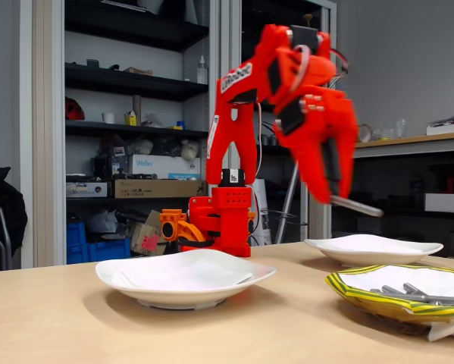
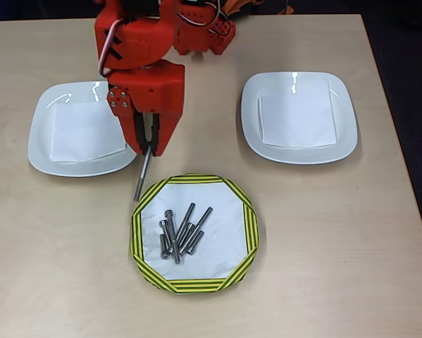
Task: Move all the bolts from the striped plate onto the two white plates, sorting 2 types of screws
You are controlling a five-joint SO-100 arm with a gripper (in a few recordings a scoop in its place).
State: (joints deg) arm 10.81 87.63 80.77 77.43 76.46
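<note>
My red gripper [image 2: 149,144] is shut on a long grey bolt [image 2: 141,176] that sticks out below its fingers. In the overhead view the bolt hangs over the table between the left white plate [image 2: 38,134] and the upper left rim of the striped plate [image 2: 137,232]. Several bolts [image 2: 180,232], long and short, lie in a loose pile on the striped plate. The right white plate [image 2: 344,127] holds only a white paper square. In the fixed view the gripper [image 1: 331,186] is blurred, its bolt [image 1: 355,205] pointing right above the far white plate [image 1: 340,250] and the striped plate [image 1: 363,298].
The arm's red base [image 2: 203,35] stands at the table's far edge between the two white plates. The near white plate [image 1: 136,284] also carries a paper square. Shelves with boxes stand behind the table [image 1: 52,318].
</note>
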